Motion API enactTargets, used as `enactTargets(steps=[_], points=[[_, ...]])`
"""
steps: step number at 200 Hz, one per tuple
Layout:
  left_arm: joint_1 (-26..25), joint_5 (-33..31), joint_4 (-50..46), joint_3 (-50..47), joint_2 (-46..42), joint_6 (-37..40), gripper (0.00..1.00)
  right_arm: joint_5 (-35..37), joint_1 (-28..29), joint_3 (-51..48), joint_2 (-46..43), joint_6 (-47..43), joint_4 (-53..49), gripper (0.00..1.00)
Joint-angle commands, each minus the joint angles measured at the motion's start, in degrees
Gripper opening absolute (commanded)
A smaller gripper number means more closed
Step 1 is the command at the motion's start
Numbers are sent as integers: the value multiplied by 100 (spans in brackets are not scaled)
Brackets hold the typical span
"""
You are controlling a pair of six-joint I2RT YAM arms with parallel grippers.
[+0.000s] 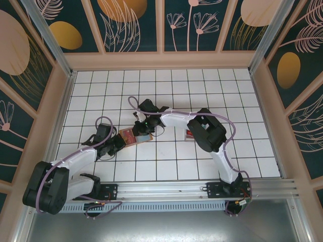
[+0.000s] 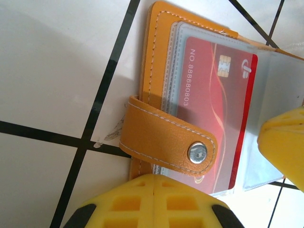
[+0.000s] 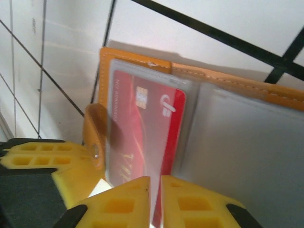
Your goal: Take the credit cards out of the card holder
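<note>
The tan-orange card holder (image 1: 132,136) lies open on the white tiles, its snap strap (image 2: 166,137) folded over the edge. A red credit card (image 2: 213,104) sits in a clear pocket on its left panel (image 3: 142,128). My left gripper (image 2: 161,183) is shut, with its tips resting on the holder's near edge (image 1: 117,143). My right gripper (image 3: 155,199) is slightly open just over the card's clear pocket, with nothing between the fingers. One of its fingers (image 2: 285,142) shows over the holder's right side. In the top view it sits at the holder's far edge (image 1: 143,130).
A small reddish flat object (image 1: 189,134) lies on the tiles right of the holder, partly under my right arm. Patterned walls (image 1: 161,60) enclose the tiled floor on three sides. The metal rail (image 1: 166,190) with the arm bases runs along the near edge.
</note>
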Motion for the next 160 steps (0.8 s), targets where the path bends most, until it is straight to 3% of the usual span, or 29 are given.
enactTargets(steps=[1,72,102,160], points=[[15,98,-27,67,37,16,2,75,59,85,185,-160,-233,15],[17,141,14,56,54,20,2,-86,142,217,297,-230,-293,16],[18,139,6,58,46,14,2,-123,142,186,249,-236,-246,0],[17,73,-65,41,35,10,2,155,-40,-246,-239,-20,88,0]])
